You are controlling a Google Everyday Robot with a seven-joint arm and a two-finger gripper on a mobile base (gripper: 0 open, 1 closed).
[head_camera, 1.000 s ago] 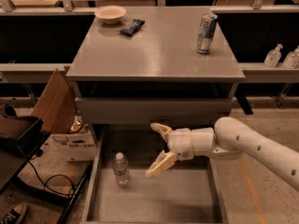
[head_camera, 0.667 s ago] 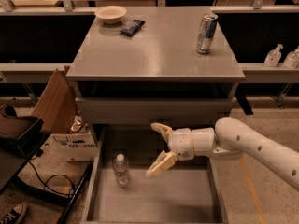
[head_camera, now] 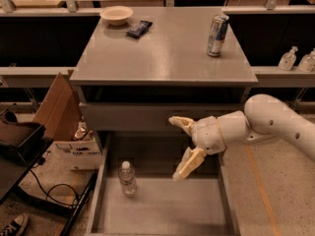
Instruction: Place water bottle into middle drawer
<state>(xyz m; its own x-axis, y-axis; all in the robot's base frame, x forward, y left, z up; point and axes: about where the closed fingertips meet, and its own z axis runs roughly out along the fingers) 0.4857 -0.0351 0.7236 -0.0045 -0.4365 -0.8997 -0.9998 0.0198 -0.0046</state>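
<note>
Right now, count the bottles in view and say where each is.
3. The water bottle stands in the open drawer, left of the open pincer; a pump bottle and a second bottle sit on the far-right shelf. More may be hidden.

Reference: gripper (head_camera: 174, 149), fingers spread, hanging below the front edge of the grey cabinet top (head_camera: 162, 58).

- Above and right of the gripper: silver-blue drink can (head_camera: 217, 35), upright on the top.
- Above and left, at the far edge: cream bowl (head_camera: 116, 14), with a dark snack packet (head_camera: 139, 28) just beside it.
- Far right, on a ledge: two clear pump bottles (head_camera: 288, 59).
- Left, on the floor: tilted cardboard sheet (head_camera: 54, 107), white carton (head_camera: 81, 154), black cable (head_camera: 44, 191) and a sneaker (head_camera: 15, 225).
</note>
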